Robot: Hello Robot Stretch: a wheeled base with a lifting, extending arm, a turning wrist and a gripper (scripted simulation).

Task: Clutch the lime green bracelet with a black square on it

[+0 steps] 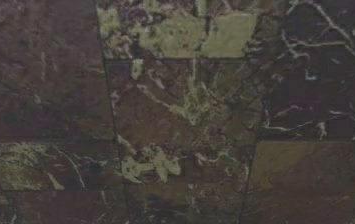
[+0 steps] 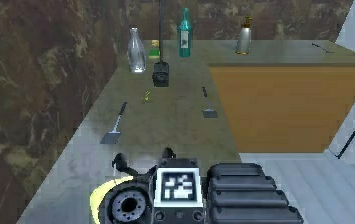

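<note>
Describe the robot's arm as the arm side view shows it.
The arm is a dark bar of ribbed segments. At its end sits a white square marker with black marks; left of it, a dark rounded body with a circular hub.

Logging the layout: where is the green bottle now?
In the arm side view's upper middle, the green bottle stands on the counter between the clear bottle at left and the grey bottle at right.
</note>
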